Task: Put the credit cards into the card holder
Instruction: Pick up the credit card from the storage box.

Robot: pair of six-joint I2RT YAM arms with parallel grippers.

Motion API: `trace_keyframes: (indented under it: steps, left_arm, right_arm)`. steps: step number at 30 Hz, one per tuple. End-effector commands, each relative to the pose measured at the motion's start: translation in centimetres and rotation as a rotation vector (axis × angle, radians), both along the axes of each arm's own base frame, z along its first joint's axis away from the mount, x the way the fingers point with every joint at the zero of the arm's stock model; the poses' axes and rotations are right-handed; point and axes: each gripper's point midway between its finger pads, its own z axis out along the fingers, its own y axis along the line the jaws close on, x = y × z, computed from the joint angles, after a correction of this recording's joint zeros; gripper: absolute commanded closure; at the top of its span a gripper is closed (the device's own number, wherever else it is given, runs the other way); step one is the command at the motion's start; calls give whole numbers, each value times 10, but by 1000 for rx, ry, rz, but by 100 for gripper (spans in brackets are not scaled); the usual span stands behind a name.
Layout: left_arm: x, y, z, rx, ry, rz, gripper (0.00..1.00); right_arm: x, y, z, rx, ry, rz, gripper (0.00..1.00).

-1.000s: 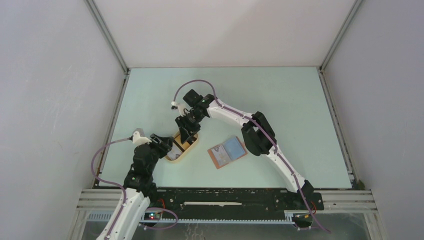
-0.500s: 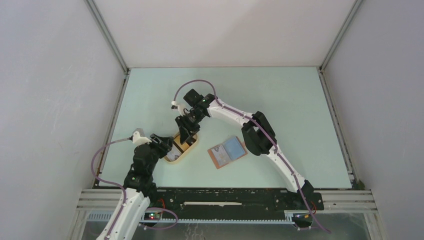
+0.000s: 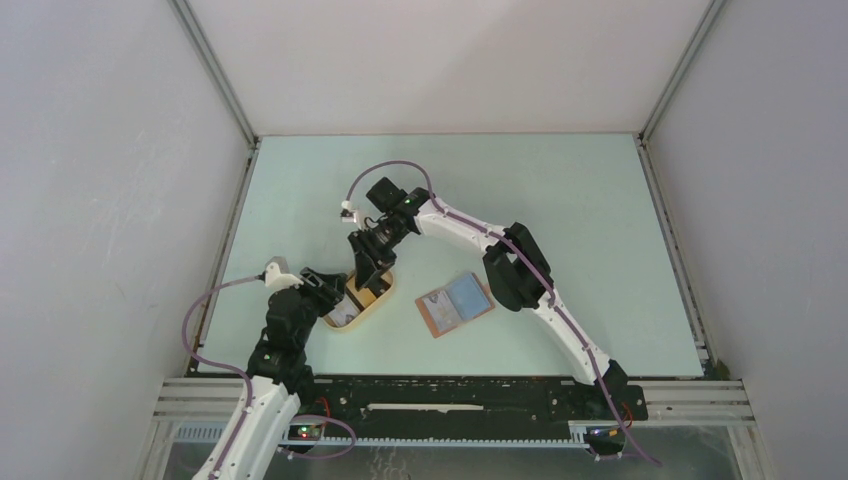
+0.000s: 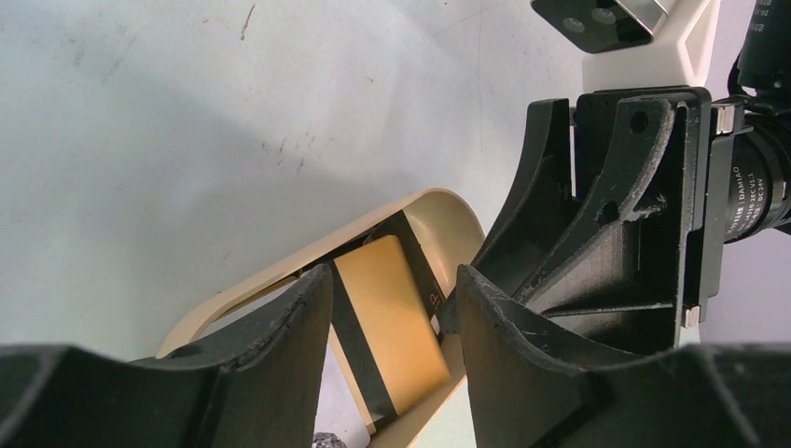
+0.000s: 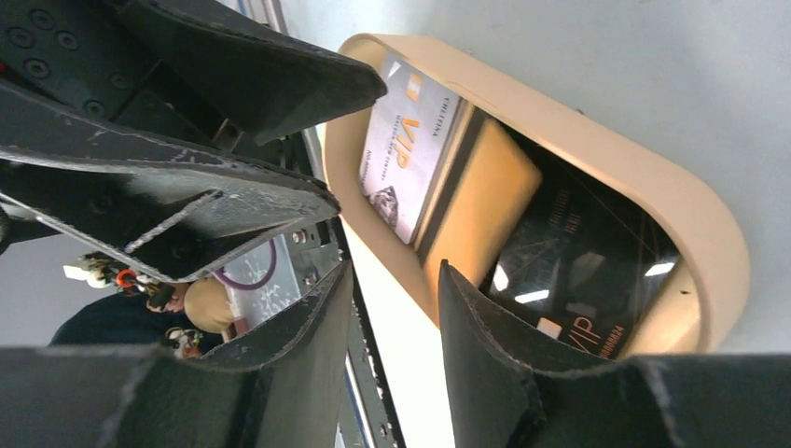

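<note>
Now right gripper [image 5: 394, 271], jaws half apart, straddles the pale tan oval tray [image 5: 597, 140] rim; left gripper [image 4: 392, 277] gapes at nine o'clock. Mixed-colour plastic credit cards [image 5: 406, 140] lie inside; open reddish-brown leather card holder [image 3: 455, 305] at three o'clock.

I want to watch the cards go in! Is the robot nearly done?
Not nearly. Done: the card holder lies open. In hand: the right pincer reaches, jaws apart, at the tan tray beside the orange card, gripping none. To do: the white VIP card, orange card and black card all need moving.
</note>
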Motion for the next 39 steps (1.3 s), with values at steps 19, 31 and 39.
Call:
trace_keyframes:
  steps: [19,31,39]
  left_arm:
    - [1,0,2,-3,-26,-4,44]
    - [1,0,2,-3,-24,-4,44]
    - [1,0,2,-3,-25,-4,44]
  right_arm:
    - [32,-3,-19,-99,-148,-95,48]
    - [21,0,-29,-105,-109,-61,47]
    - [9,5,-12,-50,-34,-30,47]
